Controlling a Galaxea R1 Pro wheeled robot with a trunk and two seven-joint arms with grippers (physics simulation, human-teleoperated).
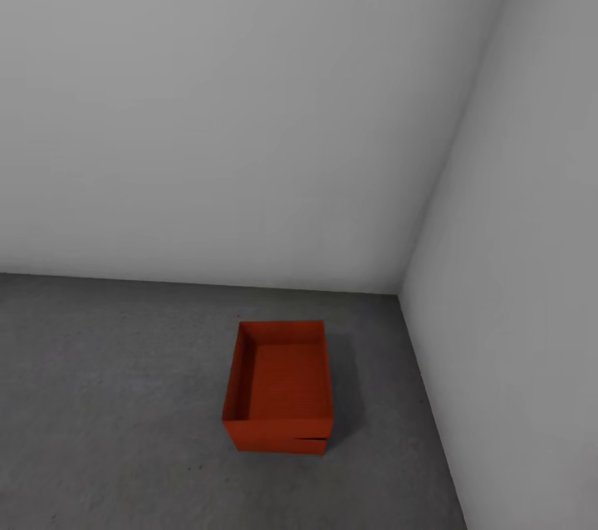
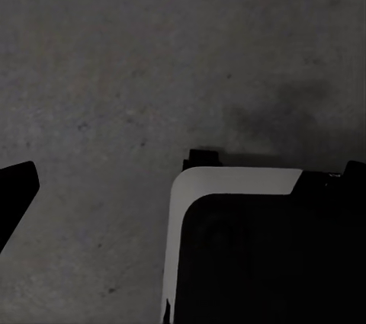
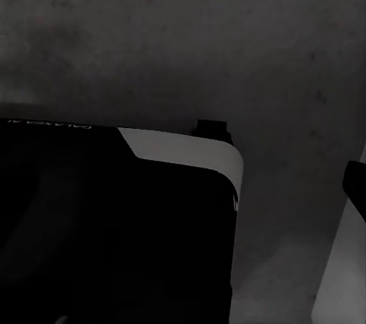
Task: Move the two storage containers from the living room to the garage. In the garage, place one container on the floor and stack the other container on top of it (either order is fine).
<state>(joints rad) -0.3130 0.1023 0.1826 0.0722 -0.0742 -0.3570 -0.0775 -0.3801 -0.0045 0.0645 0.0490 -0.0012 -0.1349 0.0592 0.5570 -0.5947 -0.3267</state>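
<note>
Gripper, left: a black tip (image 2: 15, 190) shows at the edge of the left wrist view, over grey floor (image 2: 114, 72); spread or pressed together cannot be told. Gripper, right: a dark tip (image 3: 355, 187) at the edge of the right wrist view, state likewise not readable. Both wrist views also take in the robot's black-and-white base (image 2: 229, 183). Containers: two, red-orange, stacked one on the other (image 1: 278, 380) on the garage floor near the corner, where the back wall (image 1: 249, 98) meets the side wall (image 1: 531, 264); the lower one (image 1: 286, 445) shows as a thin strip under the upper. Alignment: the seam on the near face opens into a dark wedge toward one end, so the upper bin seems to sit slightly skewed. Risk: the stack looks done, so the likely fault is disturbance; a base turn or arm swing close by could knock the upper bin off its seat. Count: containers two, walls two, floor one.
</note>
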